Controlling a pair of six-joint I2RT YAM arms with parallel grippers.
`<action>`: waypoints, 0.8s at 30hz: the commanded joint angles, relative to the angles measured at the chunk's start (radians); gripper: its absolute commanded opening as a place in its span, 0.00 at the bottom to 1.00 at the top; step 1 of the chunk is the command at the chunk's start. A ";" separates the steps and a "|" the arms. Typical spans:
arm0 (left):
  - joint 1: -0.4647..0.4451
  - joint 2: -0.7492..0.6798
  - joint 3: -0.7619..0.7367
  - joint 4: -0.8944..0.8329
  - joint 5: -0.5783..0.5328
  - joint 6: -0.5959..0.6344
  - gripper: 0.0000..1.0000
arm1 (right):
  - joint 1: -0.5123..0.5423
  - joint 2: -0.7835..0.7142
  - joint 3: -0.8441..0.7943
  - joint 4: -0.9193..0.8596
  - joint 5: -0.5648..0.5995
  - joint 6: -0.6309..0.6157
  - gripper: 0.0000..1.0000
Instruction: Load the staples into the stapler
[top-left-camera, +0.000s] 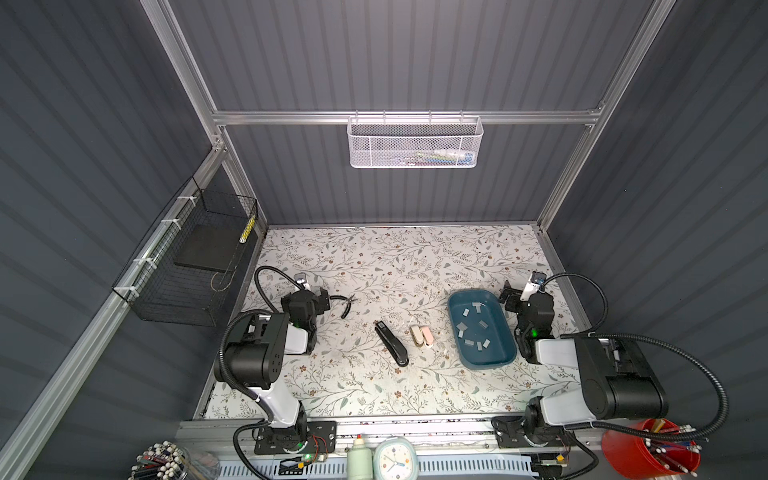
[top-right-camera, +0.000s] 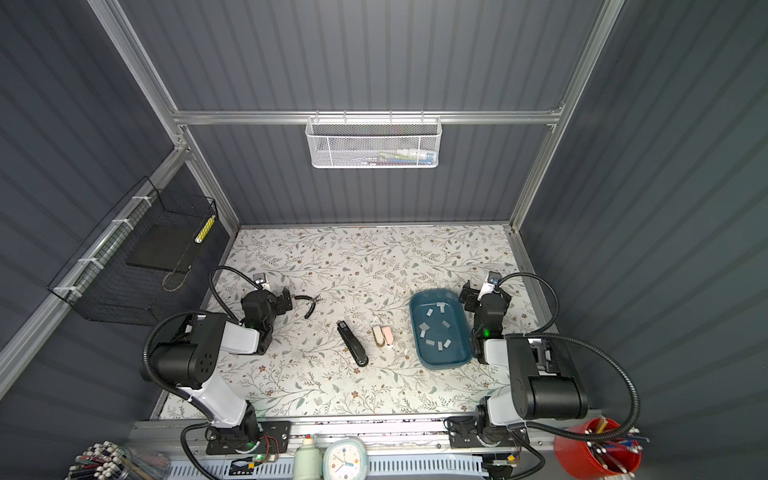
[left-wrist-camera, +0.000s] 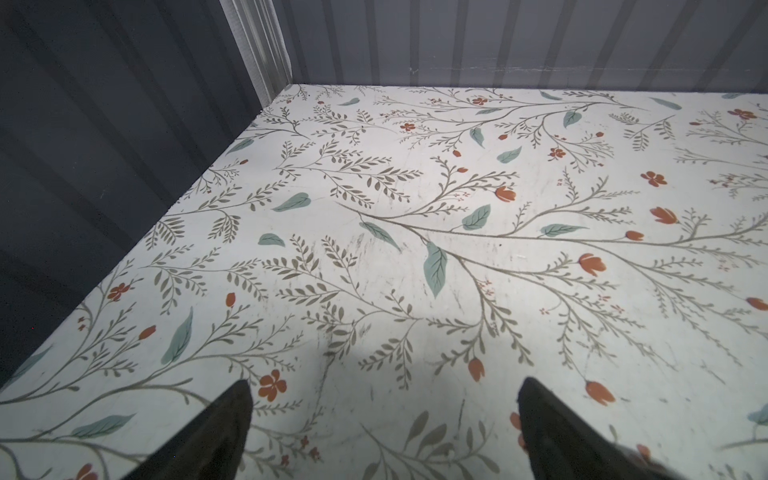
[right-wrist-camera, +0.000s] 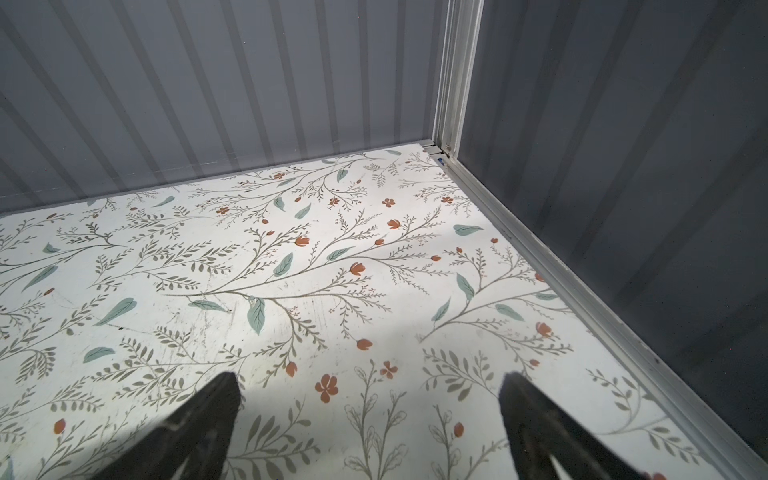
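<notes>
A black stapler (top-left-camera: 391, 343) (top-right-camera: 352, 343) lies closed and slanted on the floral table, in the middle. Just to its right sit two small staplers (top-left-camera: 422, 336) (top-right-camera: 383, 336), one beige and one pink. The staples (top-left-camera: 469, 343) (top-right-camera: 424, 328), several small grey strips, lie scattered in a teal tray (top-left-camera: 498, 336) (top-right-camera: 457, 336) further right. My left gripper (top-left-camera: 322, 298) (top-right-camera: 286, 300) (left-wrist-camera: 384, 386) is open and empty at the left, well away from the staplers. My right gripper (top-left-camera: 508, 297) (top-right-camera: 467, 293) (right-wrist-camera: 368, 378) is open and empty beside the tray's far right corner. Both wrist views show only bare table.
Black-handled pliers (top-left-camera: 345, 305) (top-right-camera: 308, 303) lie just right of the left gripper. A black wire basket (top-left-camera: 187, 266) hangs on the left wall and a white mesh basket (top-left-camera: 415, 143) on the back rail. A clock (top-left-camera: 395, 459), a bottle and pen cups stand along the front edge.
</notes>
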 joint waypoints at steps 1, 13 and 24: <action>-0.005 0.008 0.018 -0.001 -0.015 0.012 1.00 | 0.008 0.001 -0.008 0.041 -0.012 -0.019 0.99; -0.010 -0.059 0.084 -0.169 -0.068 0.005 1.00 | 0.035 -0.094 -0.024 -0.004 -0.007 -0.057 0.99; -0.016 -0.456 0.170 -0.613 -0.050 -0.277 1.00 | 0.029 -0.496 0.074 -0.511 0.084 0.142 0.99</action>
